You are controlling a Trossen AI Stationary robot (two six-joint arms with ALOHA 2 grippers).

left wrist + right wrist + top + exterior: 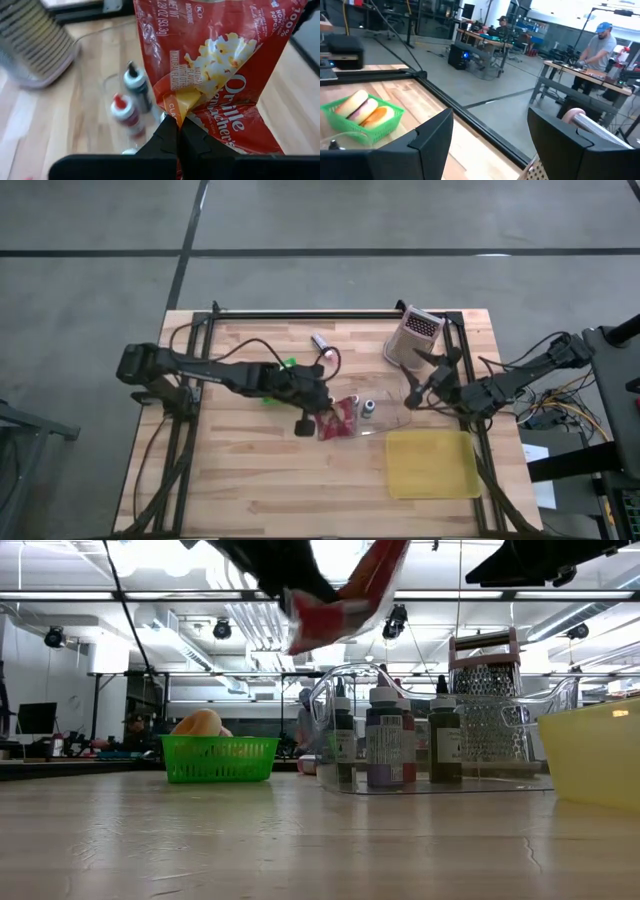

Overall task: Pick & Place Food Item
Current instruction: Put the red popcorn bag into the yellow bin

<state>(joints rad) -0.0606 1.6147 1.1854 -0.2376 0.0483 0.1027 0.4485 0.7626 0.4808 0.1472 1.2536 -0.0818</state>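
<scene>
A red popcorn bag (215, 75) hangs high over the table's middle in my left gripper (177, 131), which is shut on it; it also shows in the high view (340, 420) and the low view (345, 590). Below it, several small bottles (131, 102) stand in a clear tray (385, 420). A green basket (220, 758) with buns rests on the table, partly under my left arm (272, 390). My right gripper (420, 375) is open and empty at the right, near the grater (415, 335). My left gripper pinches a creased fold (176, 112) in the bag's printed face between its two shut fingers. The bag is lifted clear of the table, crumpled around the pinch and tilted (350, 585), above the bottles.
A yellow bin (432, 463) stands at the near right. The metal grater (487, 710) stands at the far right behind the clear tray. A small bottle lies at the far middle. People work at benches (600, 45) beyond the table.
</scene>
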